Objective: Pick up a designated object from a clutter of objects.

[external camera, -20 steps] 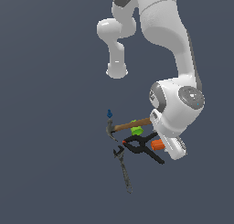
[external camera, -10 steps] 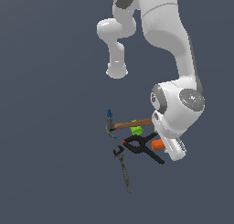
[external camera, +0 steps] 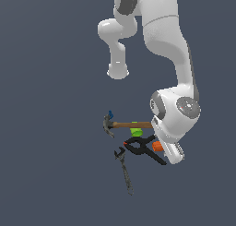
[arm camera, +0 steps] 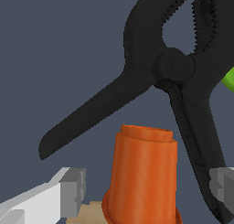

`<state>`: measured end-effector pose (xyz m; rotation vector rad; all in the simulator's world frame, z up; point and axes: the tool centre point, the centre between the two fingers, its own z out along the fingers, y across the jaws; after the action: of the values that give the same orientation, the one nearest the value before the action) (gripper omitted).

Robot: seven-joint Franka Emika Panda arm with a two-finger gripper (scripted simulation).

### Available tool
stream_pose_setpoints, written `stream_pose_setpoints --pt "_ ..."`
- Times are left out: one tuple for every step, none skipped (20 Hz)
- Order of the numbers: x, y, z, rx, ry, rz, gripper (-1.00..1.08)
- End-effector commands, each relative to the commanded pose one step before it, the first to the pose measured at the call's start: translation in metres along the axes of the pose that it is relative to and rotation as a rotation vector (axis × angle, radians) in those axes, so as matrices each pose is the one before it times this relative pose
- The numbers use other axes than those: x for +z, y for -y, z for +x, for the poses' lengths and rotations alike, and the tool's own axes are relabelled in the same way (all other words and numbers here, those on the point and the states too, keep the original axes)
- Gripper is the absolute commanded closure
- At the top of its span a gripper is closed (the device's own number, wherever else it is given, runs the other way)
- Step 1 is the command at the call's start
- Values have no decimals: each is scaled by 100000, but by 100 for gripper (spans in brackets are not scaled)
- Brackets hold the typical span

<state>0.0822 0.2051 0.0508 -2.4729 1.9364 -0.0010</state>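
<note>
Orange chunk [arm camera: 141, 173] framed between parted fingers, arm lower than a second ago

Against the earlier exterior views the arm has barely shifted, settling just over the pile, so I judge the approach nearly done and the grasp not yet made. The gripper [arm camera: 146, 189] stands open: one grey fingertip [arm camera: 73, 191] sits to one side of the chunk, the other beside a handle of the black clamp [arm camera: 173, 67], neither touching the chunk. The chunk lies just beside the clamp, in the fork of its handles, its long axis pointing towards the clamp's pivot, wider flared end nearest the camera. The green piece [arm camera: 228, 79] peeks beyond the clamp.
</note>
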Motion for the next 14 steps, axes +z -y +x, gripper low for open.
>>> stream_pose_setpoints --pt "1233 -82 -17 67 -8 -110 -92" --pt "310 3 -18 0 0 0 -92" --pt "225 16 31 68 4 8 -92" --pt "151 25 -11 0 0 0 -92" --pt "73 36 -7 0 0 0 -92" --pt "4 40 -4 0 0 0 -92" --pt "-12 17 -1 0 0 0 -92" --pt "0 0 0 0 0 0 108" --pt "0 0 0 0 0 0 108" --pt "0 0 0 0 0 0 108" --pt "0 0 0 0 0 0 108" --pt "0 0 0 0 0 0 108" --pt "0 0 0 0 0 0 108" --pt "0 0 0 0 0 0 108"
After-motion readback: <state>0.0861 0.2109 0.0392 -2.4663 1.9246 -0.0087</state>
